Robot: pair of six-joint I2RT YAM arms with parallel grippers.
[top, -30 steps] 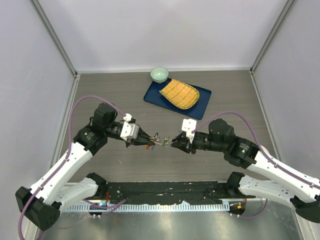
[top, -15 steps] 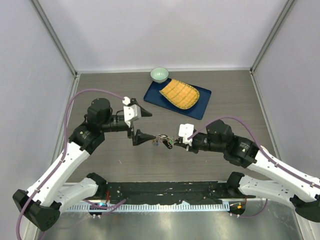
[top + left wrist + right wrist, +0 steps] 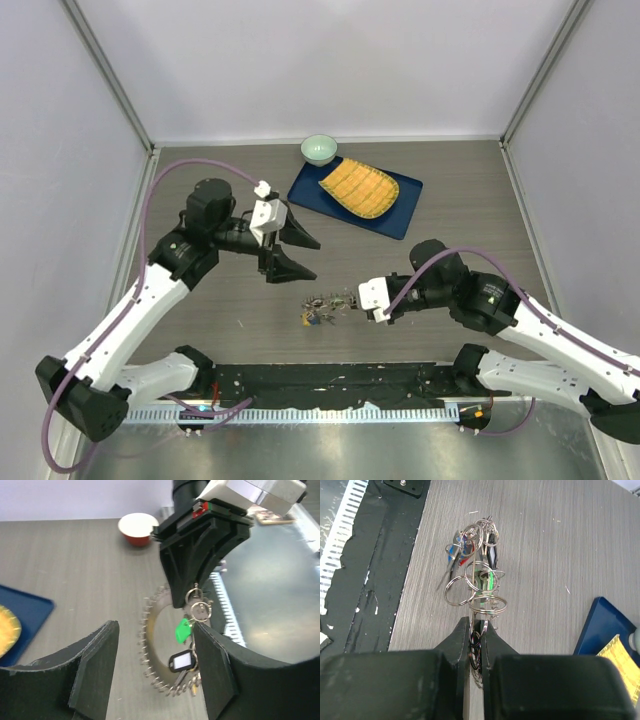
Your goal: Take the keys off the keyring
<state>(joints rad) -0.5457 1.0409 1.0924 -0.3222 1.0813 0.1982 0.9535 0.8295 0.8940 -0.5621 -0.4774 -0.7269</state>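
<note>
Keys (image 3: pixel 472 575) hang bunched above the counter (image 3: pixel 545 540), near middle, pinched in your right hand (image 3: pixel 477 622) (left hand (image 3: pixel 315 260) wide, empty), so separating comes next: close the left on one key.

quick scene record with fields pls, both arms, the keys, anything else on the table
left tool: open, holding nothing, apart from the keys
right tool: shut on a ring of the bunch
keys: one tangled bunch with split rings, a green tag and a black tag
loose keys: none visible away from the bunch
far side: small bowl; blue tray holding a yellow mat
</note>
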